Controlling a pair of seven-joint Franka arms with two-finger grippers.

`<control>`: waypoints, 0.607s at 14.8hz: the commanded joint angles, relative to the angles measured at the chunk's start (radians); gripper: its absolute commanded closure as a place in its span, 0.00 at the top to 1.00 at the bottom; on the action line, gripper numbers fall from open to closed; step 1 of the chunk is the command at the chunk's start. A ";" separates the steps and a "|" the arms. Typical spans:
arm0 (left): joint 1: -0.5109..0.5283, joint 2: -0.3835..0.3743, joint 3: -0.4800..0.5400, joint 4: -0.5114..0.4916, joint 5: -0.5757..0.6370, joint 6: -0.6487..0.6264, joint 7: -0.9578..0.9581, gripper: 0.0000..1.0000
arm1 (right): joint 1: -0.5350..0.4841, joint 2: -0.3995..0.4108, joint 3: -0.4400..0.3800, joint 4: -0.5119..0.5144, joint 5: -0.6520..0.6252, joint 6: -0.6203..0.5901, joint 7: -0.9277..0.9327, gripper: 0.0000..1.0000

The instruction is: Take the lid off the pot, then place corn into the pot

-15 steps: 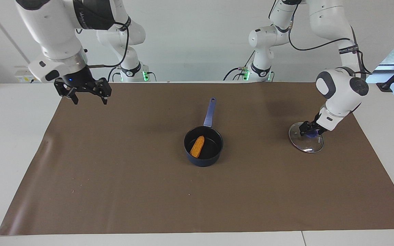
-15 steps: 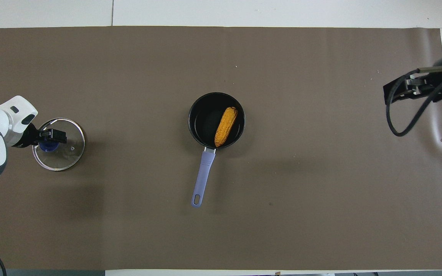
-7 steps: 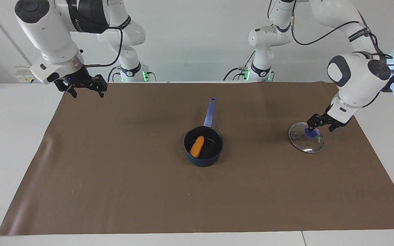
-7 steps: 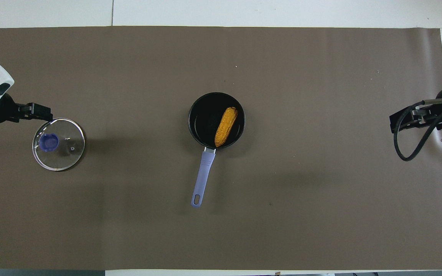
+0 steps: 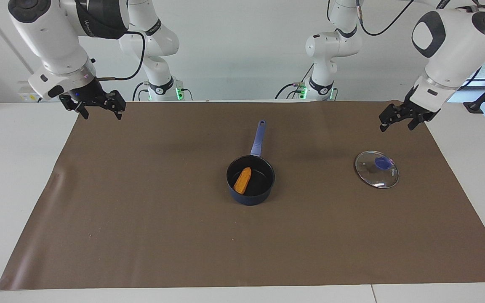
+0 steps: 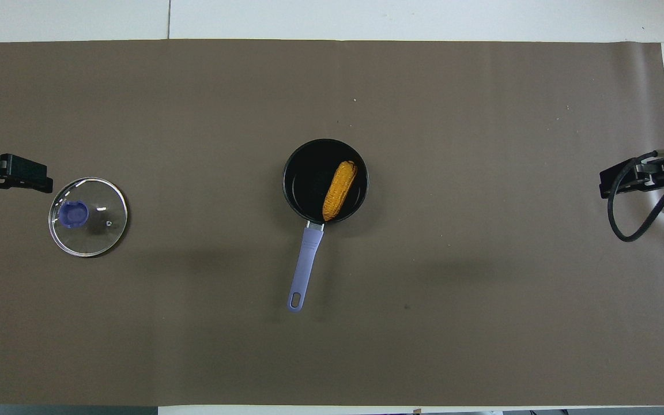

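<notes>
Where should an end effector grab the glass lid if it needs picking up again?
Grip the blue knob at the centre of the glass lid, coming straight down from above. The lid lies flat on the brown mat toward the left arm's end, knob up, so its thin rim likely offers no purchase. The knob stands proud and looks narrow enough to pinch.

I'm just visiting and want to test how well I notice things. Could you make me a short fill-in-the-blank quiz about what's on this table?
1. The corn lies inside the ____.
2. The lid lies flat on the brown ____, toward the left arm's end of the table.
3. The knob at the lid's centre is coloured ____.
4. The left end effector and the right end effector each hold ____.

Missing words: pot; mat; blue; nothing
</notes>
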State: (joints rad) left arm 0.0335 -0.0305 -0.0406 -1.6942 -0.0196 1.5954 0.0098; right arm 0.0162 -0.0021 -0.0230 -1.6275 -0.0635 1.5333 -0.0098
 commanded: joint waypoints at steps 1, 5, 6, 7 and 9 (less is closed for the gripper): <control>-0.070 -0.051 0.025 -0.018 0.024 -0.104 -0.016 1.00 | -0.004 -0.009 -0.006 -0.011 0.002 0.070 -0.048 1.00; -0.115 -0.065 0.065 -0.059 0.024 -0.013 -0.033 1.00 | -0.007 0.001 -0.029 -0.006 0.007 0.062 -0.055 1.00; -0.128 -0.052 0.067 -0.029 0.024 0.001 -0.031 1.00 | -0.010 0.001 -0.031 -0.006 0.007 0.056 -0.056 1.00; -0.147 -0.031 0.076 0.019 0.024 -0.026 -0.033 1.00 | -0.016 -0.001 -0.032 -0.008 0.008 0.050 -0.068 1.00; -0.144 -0.023 0.082 0.065 0.024 -0.112 -0.030 1.00 | -0.016 -0.003 -0.034 -0.005 0.010 0.056 -0.072 1.00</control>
State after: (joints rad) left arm -0.0844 -0.0732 0.0163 -1.6929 -0.0196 1.5515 -0.0099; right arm 0.0107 -0.0001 -0.0574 -1.6276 -0.0634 1.5832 -0.0483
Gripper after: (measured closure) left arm 0.000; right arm 0.000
